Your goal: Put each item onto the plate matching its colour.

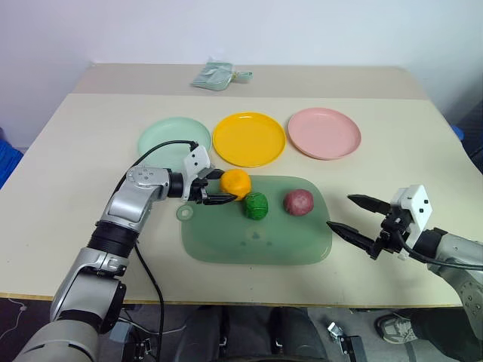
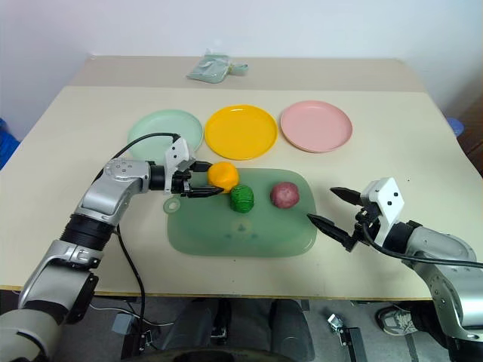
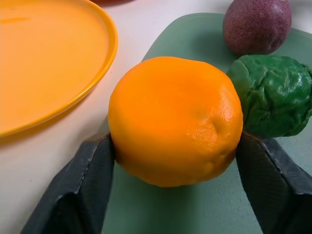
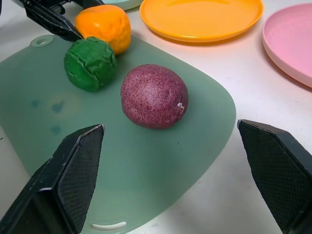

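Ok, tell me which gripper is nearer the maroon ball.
Right. The right gripper is open just off the tray's right edge, facing the maroon ball. The left gripper is farther off, straddling the orange ball beyond the green ball.

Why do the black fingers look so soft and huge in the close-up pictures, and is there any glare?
In the left wrist view the fingers sit too near the lens, so they blur while the orange ball stays crisp. In the right wrist view, soft glare streaks the yellow-orange plate. The left eye view is evenly lit, with faint shadows.

Orange ball (image 1: 235, 183), green ball (image 1: 256, 205), maroon ball (image 1: 298, 201); plates (image 1: 249, 139) bare.
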Motion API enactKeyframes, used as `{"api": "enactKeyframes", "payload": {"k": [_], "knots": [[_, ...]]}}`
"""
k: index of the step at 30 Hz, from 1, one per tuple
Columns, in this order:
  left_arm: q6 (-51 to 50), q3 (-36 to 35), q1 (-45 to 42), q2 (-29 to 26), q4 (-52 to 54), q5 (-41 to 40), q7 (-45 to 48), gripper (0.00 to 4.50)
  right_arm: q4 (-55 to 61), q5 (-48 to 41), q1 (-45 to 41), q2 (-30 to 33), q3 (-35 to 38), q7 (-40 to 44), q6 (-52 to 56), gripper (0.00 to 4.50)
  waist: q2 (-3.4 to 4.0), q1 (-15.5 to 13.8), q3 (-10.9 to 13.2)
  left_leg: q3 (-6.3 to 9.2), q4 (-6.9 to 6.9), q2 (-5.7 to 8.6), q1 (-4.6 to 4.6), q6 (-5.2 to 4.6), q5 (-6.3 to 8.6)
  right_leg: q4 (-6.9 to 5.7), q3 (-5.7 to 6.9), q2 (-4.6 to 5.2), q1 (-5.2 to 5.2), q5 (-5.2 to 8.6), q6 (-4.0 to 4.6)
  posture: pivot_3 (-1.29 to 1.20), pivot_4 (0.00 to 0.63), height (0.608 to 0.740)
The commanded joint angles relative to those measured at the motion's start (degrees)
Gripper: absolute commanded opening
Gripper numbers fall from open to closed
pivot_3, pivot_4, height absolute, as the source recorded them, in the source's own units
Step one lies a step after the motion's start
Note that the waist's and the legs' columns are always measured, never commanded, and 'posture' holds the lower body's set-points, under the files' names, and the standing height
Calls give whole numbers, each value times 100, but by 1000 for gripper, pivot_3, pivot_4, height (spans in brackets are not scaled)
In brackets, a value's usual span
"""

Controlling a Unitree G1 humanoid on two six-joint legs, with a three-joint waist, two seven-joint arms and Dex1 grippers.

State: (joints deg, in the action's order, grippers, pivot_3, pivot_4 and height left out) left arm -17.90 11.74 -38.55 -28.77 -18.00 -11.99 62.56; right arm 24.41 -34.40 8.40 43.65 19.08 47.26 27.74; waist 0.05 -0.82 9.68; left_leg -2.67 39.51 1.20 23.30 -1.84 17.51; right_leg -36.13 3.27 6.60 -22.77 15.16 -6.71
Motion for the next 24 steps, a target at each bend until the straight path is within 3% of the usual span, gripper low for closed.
{"api": "enactKeyframes", "payload": {"k": [1, 5, 8, 12, 14, 17, 21, 24], "knots": [[2, -554, -249, 151, -18, -274, -338, 3326, 184, -1, 7, -27, 155, -17, -134, 4500, 0, -4, 0, 2, 1, 0, 1, 0, 0, 0, 0, 0, 0, 0, 0, 0, 150, 740], [272, -792, -711, 452, -612, 33, -1248, 3326, 155, 0, -83, -21, 91, -45, -135, 4500, -2, -20, 1, 7, 15, 0, 8, -2, 1, -3, 2, -1, 0, -2, -3, 0, 150, 740], [236, -862, -1538, 915, -1782, 363, -2360, 3326, 109, 11, -222, -17, 5, -45, -116, 4500, -6, -57, 3, 7, 25, 2, 8, -8, 5, -4, 3, -2, 5, -5, -10, 0, 150, 740], [484, -848, -2362, 1363, -3221, 647, -2978, 3326, 101, 16, -398, -37, -91, -97, -66, 4500, -7, -124, 4, 1, 40, 5, 13, -24, 14, -3, 3, -3, 5, -8, -21, 0, 150, 740], [640, -880, -2645, 1532, -3799, 712, -3059, 3326, 132, 13, -413, -43, -93, -123, -52, 4500, -8, -136, 4, -2, 41, 6, 14, -28, 17, -2, 2, -2, 4, -6, -25, 0, 150, 740], [825, -1060, -2874, 1652, -4215, 598, -2919, 4421, 223, -4, -337, -48, -32, -183, -41, 4500, -11, -135, 7, -6, 41, 8, 17, -29, 17, -1, 2, 1, 2, -5, -28, 0, 150, 740], [1173, -1165, -2899, 1552, -4123, 574, -2740, 4469, 354, -49, -119, -62, 111, -245, -59, 4500, -19, -133, 11, -6, 43, 8, 18, -28, 17, -2, 3, 2, 1, -6, -28, 0, 150, 740], [1278, -1309, -2480, 1312, -3274, 302, -2049, 4469, 454, -66, 8, -88, 157, -296, -58, 4500, -17, -121, 10, -6, 43, 7, 18, -28, 17, -2, 3, 3, 1, -6, -28, 0, 150, 740]]}}
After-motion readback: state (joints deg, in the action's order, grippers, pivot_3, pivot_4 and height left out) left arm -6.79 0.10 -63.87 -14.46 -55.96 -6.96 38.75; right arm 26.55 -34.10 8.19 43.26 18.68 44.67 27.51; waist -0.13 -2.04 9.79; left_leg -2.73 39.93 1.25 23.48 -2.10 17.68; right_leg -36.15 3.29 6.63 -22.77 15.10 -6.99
